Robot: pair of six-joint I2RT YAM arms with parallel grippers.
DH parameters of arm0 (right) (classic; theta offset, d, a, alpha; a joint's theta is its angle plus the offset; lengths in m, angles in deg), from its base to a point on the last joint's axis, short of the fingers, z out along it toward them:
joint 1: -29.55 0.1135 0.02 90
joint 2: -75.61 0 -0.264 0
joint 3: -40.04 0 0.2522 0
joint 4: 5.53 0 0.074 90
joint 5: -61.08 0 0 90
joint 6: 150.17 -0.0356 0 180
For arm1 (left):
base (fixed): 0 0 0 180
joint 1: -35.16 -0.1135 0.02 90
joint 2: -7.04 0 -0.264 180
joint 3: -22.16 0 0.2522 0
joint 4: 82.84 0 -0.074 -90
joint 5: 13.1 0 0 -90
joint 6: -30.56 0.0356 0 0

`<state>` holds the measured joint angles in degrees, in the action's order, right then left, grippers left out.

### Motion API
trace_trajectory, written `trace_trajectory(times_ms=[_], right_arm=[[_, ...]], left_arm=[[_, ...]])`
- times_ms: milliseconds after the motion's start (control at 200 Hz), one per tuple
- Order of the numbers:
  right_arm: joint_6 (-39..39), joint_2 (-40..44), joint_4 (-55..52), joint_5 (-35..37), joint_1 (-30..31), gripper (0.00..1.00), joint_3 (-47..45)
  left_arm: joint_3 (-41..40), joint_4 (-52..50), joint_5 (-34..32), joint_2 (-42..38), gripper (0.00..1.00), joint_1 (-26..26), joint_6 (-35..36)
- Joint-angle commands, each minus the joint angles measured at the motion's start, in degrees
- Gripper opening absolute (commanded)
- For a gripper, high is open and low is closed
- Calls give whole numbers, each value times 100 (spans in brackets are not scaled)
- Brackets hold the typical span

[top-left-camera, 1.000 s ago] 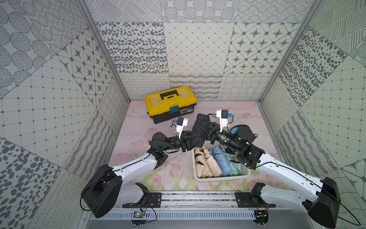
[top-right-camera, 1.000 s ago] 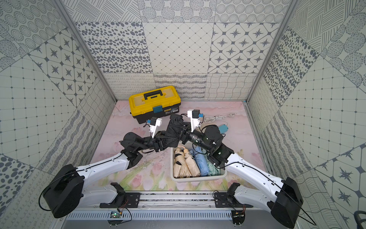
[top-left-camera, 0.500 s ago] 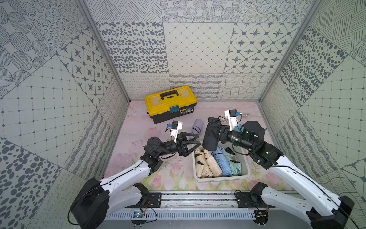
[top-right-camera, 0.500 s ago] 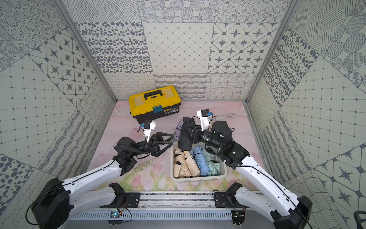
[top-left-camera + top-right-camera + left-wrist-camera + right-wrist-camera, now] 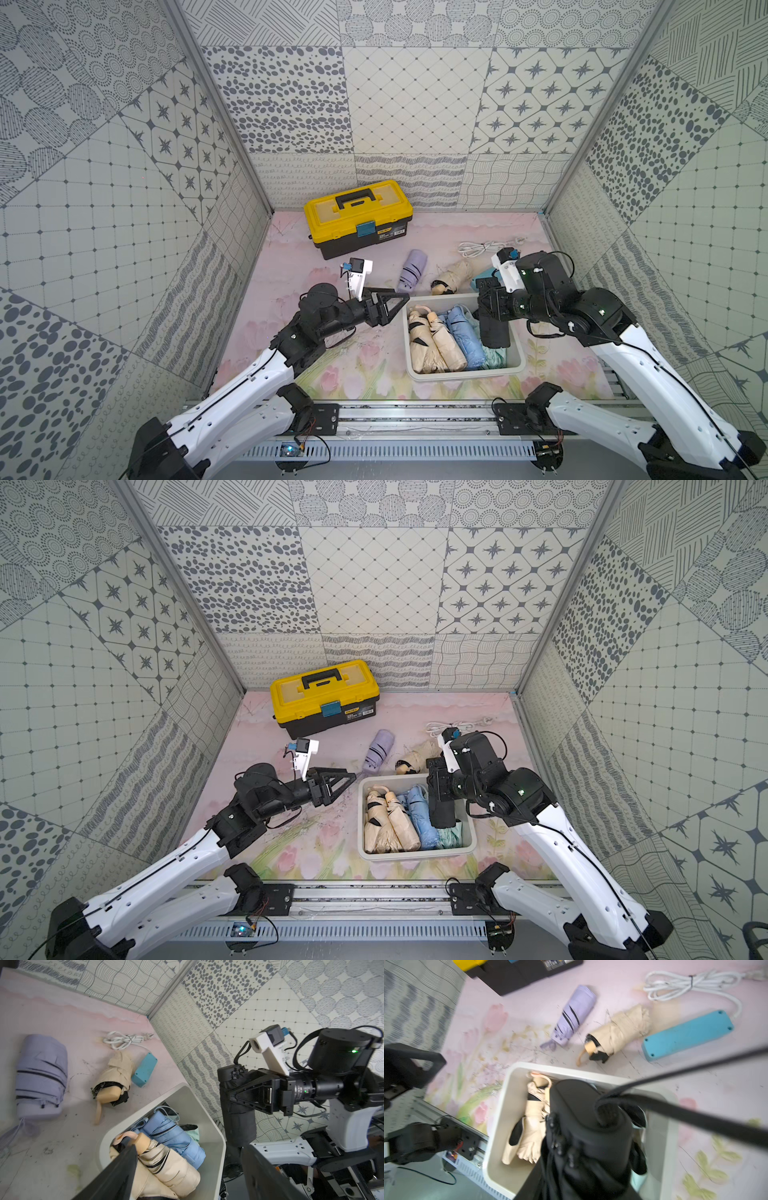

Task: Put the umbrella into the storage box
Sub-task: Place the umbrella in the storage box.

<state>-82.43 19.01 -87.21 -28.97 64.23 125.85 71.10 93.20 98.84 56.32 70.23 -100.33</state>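
Several folded umbrellas already lie in the storage box (image 5: 465, 372). One more, the black umbrella (image 5: 494, 332), hangs over the box's right side. The right gripper (image 5: 485, 300) is clamped across its upper half.

The step in hand looks like the lowering-in. The umbrella's long axis stands nearly upright, strap end up and the other end pointing down at the gap by the right wall. Whether it touches anything inside is unclear.

Next it likely needs tipping to lie near-to-far beside the blue umbrella (image 5: 467, 336), then release.

The left gripper (image 5: 395, 307), fingers spread wide and empty, hovers just left of the box's far-left corner. A lilac umbrella (image 5: 413, 270) and a beige umbrella (image 5: 453, 276) lie beyond the box.
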Motion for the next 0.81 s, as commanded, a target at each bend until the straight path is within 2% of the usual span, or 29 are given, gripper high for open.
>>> trace_trajectory(times_ms=[0, 290, 475, 801], right_arm=[[291, -191, -591, 462, -20, 10, 220], [501, -893, -380, 495, -18, 10, -86], [510, -1140, -188, 492, -24, 11, -484], [294, -1618, -42, 504, -14, 12, -613]], left_arm=[[173, -1530, -388, 175, 83, 0, -102], [411, -1828, -223, 691, 81, 0, -98], [406, -1817, -278, 686, 81, 0, -39], [437, -1839, -342, 673, 81, 0, 59]])
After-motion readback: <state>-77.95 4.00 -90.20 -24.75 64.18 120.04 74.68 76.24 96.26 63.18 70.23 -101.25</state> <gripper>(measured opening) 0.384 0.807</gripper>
